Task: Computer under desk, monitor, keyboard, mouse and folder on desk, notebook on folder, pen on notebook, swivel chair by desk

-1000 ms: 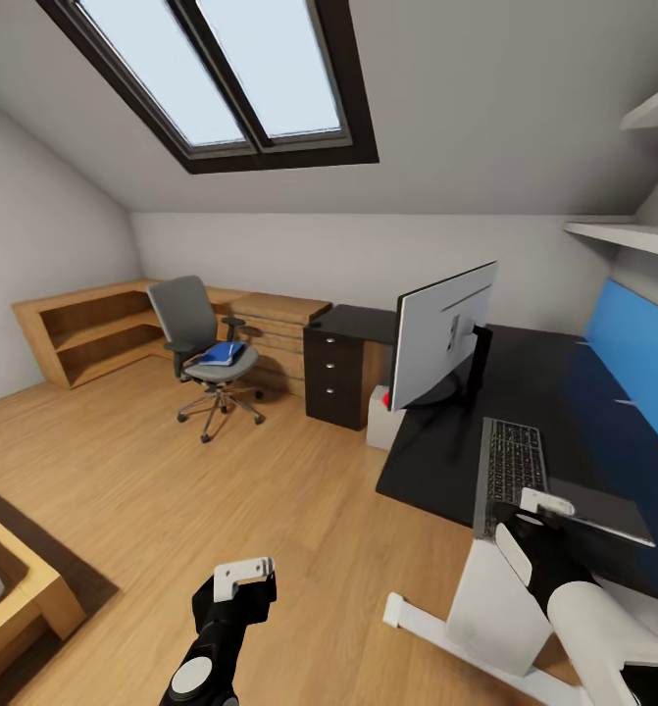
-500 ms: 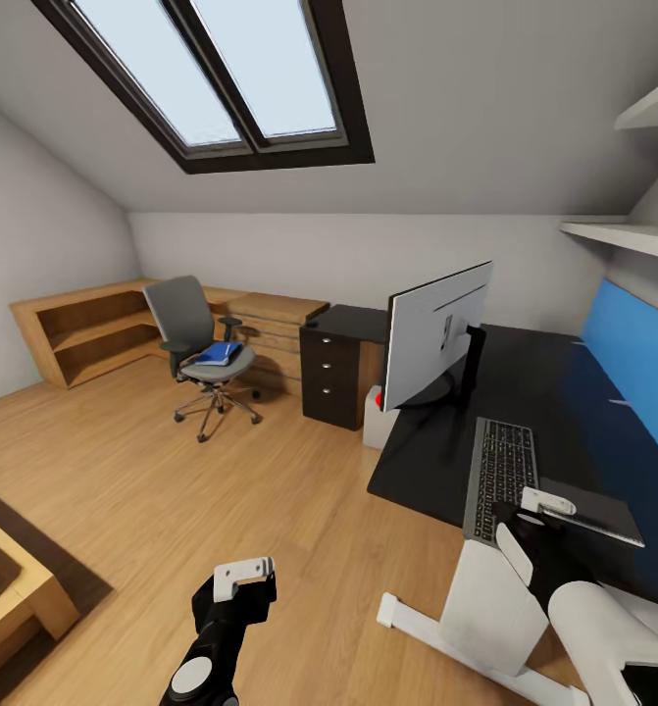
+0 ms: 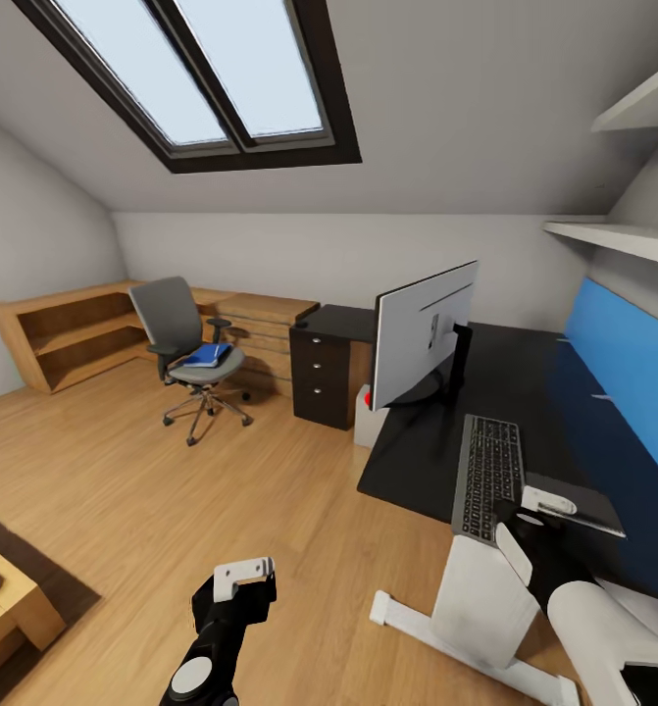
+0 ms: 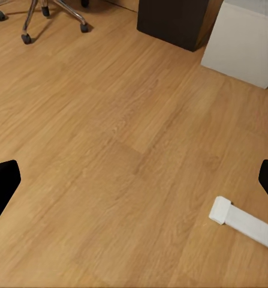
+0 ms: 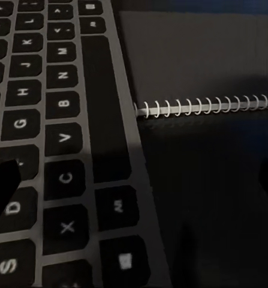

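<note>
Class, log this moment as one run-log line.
right gripper: over keyboard edge and notebook | left gripper: open above floor | folder: on swivel chair

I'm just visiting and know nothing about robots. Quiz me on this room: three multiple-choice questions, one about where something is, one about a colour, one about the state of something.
1. Where is the folder?
A. On the swivel chair's seat
B. On the desk
C. On the floor

2. What colour is the desk top?
A. White
B. Black
C. Wood brown

3. How is the left tool?
A. Shut on a pen
B. Open and empty over the floor
C. Resting on the keyboard

Answers:
1. A: the blue folder lies on the swivel chair, across the room from the desk.
2. B: the surface under the monitor and keyboard is black.
3. B: the left tool has its fingers wide apart, with bare wooden floor between them.
</note>
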